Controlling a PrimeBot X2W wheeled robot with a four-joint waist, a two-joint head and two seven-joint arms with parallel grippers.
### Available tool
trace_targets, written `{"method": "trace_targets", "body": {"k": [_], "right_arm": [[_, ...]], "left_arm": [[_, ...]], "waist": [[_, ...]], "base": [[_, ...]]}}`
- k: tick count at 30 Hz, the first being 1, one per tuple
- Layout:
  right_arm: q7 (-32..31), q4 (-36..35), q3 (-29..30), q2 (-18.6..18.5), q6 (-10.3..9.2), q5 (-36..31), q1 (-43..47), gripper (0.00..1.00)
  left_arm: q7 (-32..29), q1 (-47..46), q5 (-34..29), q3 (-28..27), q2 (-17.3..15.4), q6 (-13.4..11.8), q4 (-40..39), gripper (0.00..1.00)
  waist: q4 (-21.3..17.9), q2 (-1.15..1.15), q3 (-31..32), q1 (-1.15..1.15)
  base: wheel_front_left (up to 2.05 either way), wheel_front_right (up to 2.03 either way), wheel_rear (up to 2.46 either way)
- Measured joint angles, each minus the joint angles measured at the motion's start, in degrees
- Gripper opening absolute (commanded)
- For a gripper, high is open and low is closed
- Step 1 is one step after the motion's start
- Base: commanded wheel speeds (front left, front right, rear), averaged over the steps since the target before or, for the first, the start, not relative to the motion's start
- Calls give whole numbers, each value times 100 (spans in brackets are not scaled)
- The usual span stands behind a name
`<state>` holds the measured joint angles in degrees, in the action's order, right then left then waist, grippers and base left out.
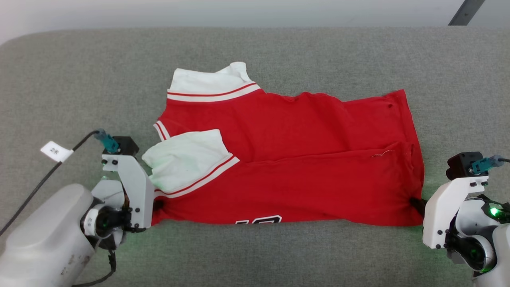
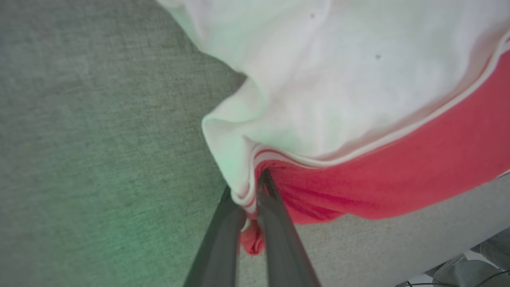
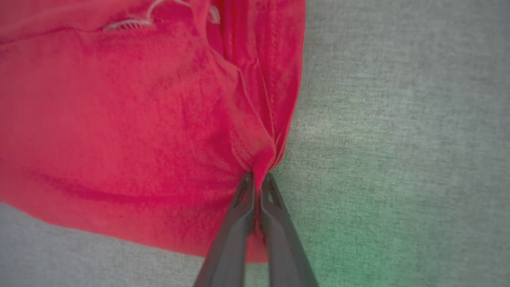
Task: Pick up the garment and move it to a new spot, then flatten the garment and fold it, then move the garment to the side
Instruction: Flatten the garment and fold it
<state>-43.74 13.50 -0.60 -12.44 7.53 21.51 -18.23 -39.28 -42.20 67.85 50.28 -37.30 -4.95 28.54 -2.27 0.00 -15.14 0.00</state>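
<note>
**Both grippers pinched on near corners of jersey**

Head view: red jersey shirt w/ white sleeves and red-white striped trim (image 1: 287, 159) lies spread on grey woven fabric surface (image 1: 279, 48), roughly centre, long axis running L-R. Sleeve end faces robot's left, hem end its right. One white sleeve (image 1: 187, 163) is folded over onto the red body; the other sits at the far-left corner. Part of black, white-outlined lettering (image 1: 259, 219) peeks out at the near edge. Left gripper (image 1: 157, 205) is at the near-left corner of the shirt, right gripper (image 1: 416, 203) at the near-right corner; tips of both are touching cloth. Black cable w/ white paper tag (image 1: 55, 151) runs off the left wrist.

Left wrist view: left gripper (image 2: 247, 185) has its dark fingers clenched on a bunch of cloth where white sleeve and striped trim meet red; a small red wad pokes out between the fingers. Shirt (image 2: 398, 167) drapes up and to the right, grey surface (image 2: 99, 139) on the left w/ a green tint.

Right wrist view: right gripper (image 3: 258, 177) has its fingers pressed together, nipping the puckered red hem corner. Shirt (image 3: 119, 119) lies on the left side, grey surface (image 3: 398, 139) on the right. A loose pale thread shows near the top.
</note>
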Motion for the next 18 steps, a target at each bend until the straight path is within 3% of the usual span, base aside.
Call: {"method": "trace_targets", "body": {"k": [8, 18], "right_arm": [[-355, -172, -19, -242, 2, 85, 66, 0], [-1090, -1089, 81, -575, 2, 249, 771, 0]], "left_arm": [[-154, 151, 74, 14, -172, -83, -275, 0], [-494, 770, 110, 123, -834, -733, -1651, 0]], "waist": [[69, 0, 260, 0], [153, 0, 571, 0]], "base": [[0, 0, 0], [0, 0, 0]]}}
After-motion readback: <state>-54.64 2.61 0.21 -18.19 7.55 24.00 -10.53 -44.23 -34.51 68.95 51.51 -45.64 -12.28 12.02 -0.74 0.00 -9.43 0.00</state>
